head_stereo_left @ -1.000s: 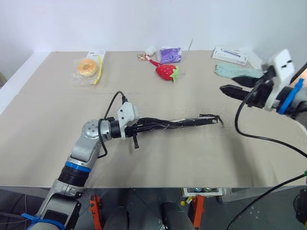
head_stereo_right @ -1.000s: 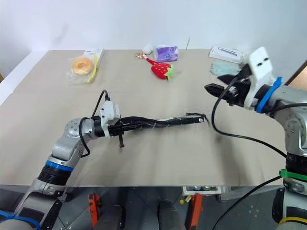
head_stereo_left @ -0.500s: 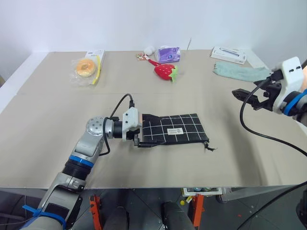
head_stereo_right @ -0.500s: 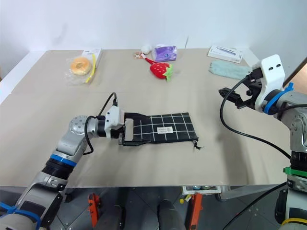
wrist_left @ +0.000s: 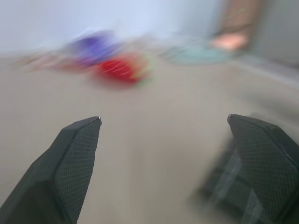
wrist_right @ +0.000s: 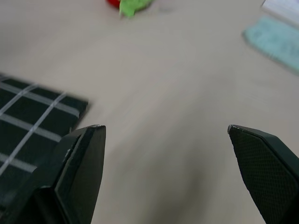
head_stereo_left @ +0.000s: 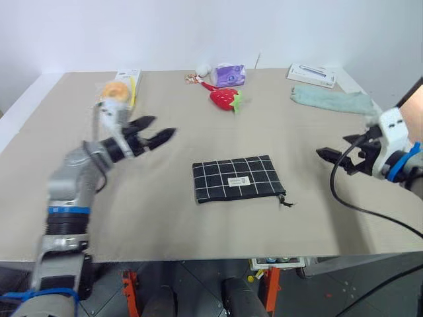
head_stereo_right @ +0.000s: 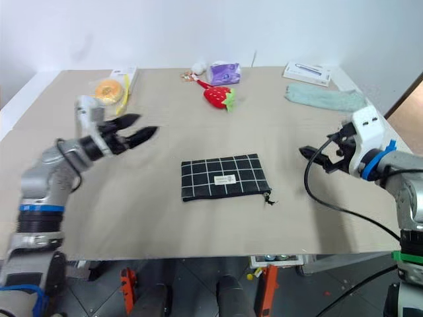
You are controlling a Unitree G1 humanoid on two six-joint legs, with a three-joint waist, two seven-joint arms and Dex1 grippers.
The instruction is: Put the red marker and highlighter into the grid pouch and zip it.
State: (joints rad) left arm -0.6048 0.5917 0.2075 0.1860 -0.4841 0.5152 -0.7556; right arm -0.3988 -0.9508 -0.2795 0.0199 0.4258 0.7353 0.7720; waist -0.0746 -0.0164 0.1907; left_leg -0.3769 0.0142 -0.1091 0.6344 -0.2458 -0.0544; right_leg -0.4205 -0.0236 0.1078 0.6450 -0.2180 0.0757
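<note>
Beige and broad, the bench (head_stereo_left: 198,231) runs back to a white wall, and the grid pouch (head_stereo_left: 238,179) lies flat near its middle with the small white label facing up. Its zipper pull cord (head_stereo_left: 285,201) trails off the corner at the robot's right. What is inside the pouch cannot be told — the fabric is opaque and no opening is visible.

Left claw (head_stereo_left: 160,132) hangs above the bench to the left of the pouch and well apart from it, fingers spread wide and empty. Right claw (head_stereo_left: 325,154) hovers off the pouch's right end, also splayed wide with nothing between the fingers; in its wrist view the pouch's corner sits just beside one finger (wrist_right: 79,158).

Along the far edge lie other things: a doughnut in a clear wrapper (head_stereo_left: 116,92) at the left, a plush strawberry (head_stereo_left: 225,98) with a purple packet (head_stereo_left: 230,74) behind it, a pale green cloth (head_stereo_left: 332,100) and a flat white box (head_stereo_left: 312,74) at the right. In the left wrist view — which is blurred — a brown surface (wrist_left: 238,25) appears at the far side.
</note>
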